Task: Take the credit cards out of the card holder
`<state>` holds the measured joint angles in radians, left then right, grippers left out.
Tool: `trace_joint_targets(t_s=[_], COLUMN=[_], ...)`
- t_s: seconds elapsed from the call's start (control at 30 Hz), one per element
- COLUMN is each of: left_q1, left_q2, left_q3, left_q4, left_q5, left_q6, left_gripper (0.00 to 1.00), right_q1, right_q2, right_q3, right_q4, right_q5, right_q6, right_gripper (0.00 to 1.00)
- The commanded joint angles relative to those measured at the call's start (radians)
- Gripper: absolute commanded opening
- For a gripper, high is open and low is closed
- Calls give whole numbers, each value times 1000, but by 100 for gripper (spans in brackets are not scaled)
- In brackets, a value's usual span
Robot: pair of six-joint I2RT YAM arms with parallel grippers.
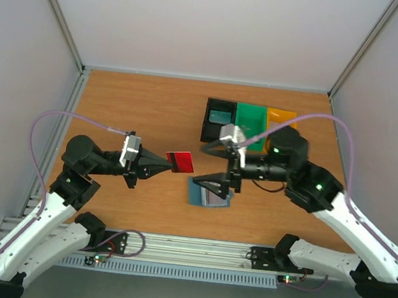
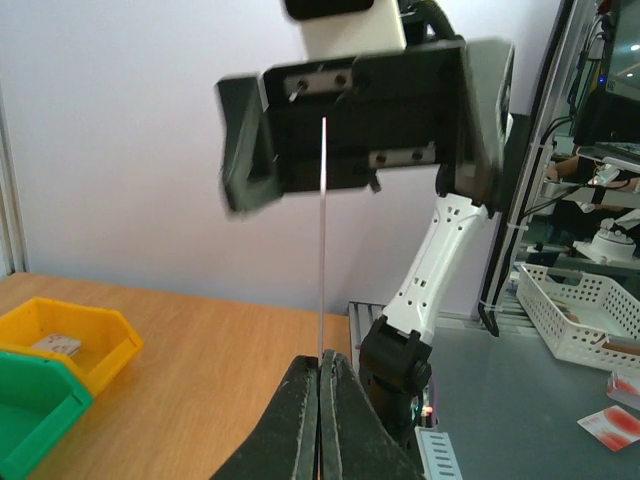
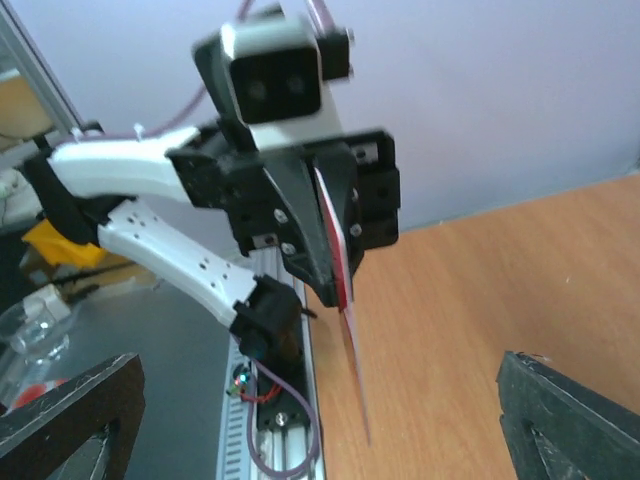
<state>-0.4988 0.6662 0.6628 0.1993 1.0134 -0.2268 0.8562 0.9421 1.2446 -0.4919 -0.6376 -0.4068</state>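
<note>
Currently the left gripper [image 1: 166,160] is clenched on one red credit card [image 1: 181,162], pinching it by one edge and holding it in the air above the table [image 1: 139,107]. The right gripper [image 1: 203,168] has its jaws spread wide and grasps nothing. It faces the card from about 3 o'clock. The card holder [image 1: 204,198] lies on the wood at roughly 5 o'clock from the card, partly beneath the right gripper's lower finger [image 1: 216,185].

The pinch seems to cover only a narrow strip of the card, so a sharp arm move could let it swing or slip out. The open right fingers are near the card's free end, and if either arm advances a finger might knock it askew. Nothing pins the holder, but that lower finger is too high to drag it.

That finger hides much of the holder's pockets, so I cannot tell whether more cards remain inside. From the left wrist the card shows only as a thin bright line, and the right gripper is blurred. The black bin [image 1: 220,119], at 12 o'clock from the holder, contains something pale that is too small to identify.
</note>
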Motion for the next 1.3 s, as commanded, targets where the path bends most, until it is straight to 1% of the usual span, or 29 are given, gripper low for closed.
trace_joint_targets(t_s=[0.0, 0.1, 0.13, 0.23, 0.3, 0.33, 0.43, 0.5, 0.53, 0.67, 0.7, 0.77, 0.83, 0.87, 0.93, 0.97, 1.03, 1.07, 1.13, 1.27], left_q1=[-5, -9, -9, -10, -11, -11, -11, -11, -11, -11, -11, -8, -3, 0, 9, 14, 25, 32, 44, 65], left_q2=[-8, -4, -3, -3, -4, -3, -4, -6, -8, -27, -35, -53, -75, -88, -107, -115, -126, -131, -141, -153], left_q3=[32, 24, 22, 23, 21, 19, 13, 8, 3, -25, -31, -49, -71, -85, -116, -138, -166, -181, -212, -262], left_q4=[43, 46, 46, 46, 43, 42, 39, 25, 17, 6, -5, -41, -82, -99, -119, -127, -126, -121, -97, -63], left_q5=[-1, -2, -5, -9, -7, -7, -11, -43, -67, -191, -233, -334, -418, -448, -508, -532, -567, -580, -594, -589], left_q6=[-19, -21, -22, -27, -25, -25, -26, -26, -26, -27, -30, -27, -9, 7, 19, 18, 17, 15, 10, -2], left_gripper=[0, 0, 0, 0, 0, 0, 0, 1, 12, 96, 99, 99, 99, 99, 99, 100, 99, 99, 99, 99], right_q1=[67, 87, 87, 87, 87, 87, 87, 87, 87, 88, 88, 88, 90, 90, 91, 90, 90, 90, 90, 90], right_q2=[84, 133, 142, 154, 152, 150, 140, 122, 110, 71, 65, 50, 31, 25, 33, 63, 126, 177, 229, 292], right_q3=[22, 51, 55, 58, 54, 51, 59, 65, 58, 40, 42, 31, -17, -55, -143, -181, -189, -180, -166, -164], right_q4=[37, 18, 17, 13, 11, 10, -8, -34, -34, 8, 27, 102, 247, 348, 597, 707, 921, 1057, 1197, 1332], right_q5=[96, 123, 110, 72, 77, 86, 127, 231, 290, 494, 542, 653, 773, 806, 849, 860, 890, 893, 864, 796], right_q6=[-85, -104, -106, -105, -102, -103, -128, -176, -217, -394, -441, -566, -760, -958, -1292, -1474, -1745, -1845, -1998, -2201], right_gripper=[93, 83, 73, 34, 9, 2, 1, 1, 1, 1, 1, 1, 1, 1, 1, 1, 1, 1, 1, 1])
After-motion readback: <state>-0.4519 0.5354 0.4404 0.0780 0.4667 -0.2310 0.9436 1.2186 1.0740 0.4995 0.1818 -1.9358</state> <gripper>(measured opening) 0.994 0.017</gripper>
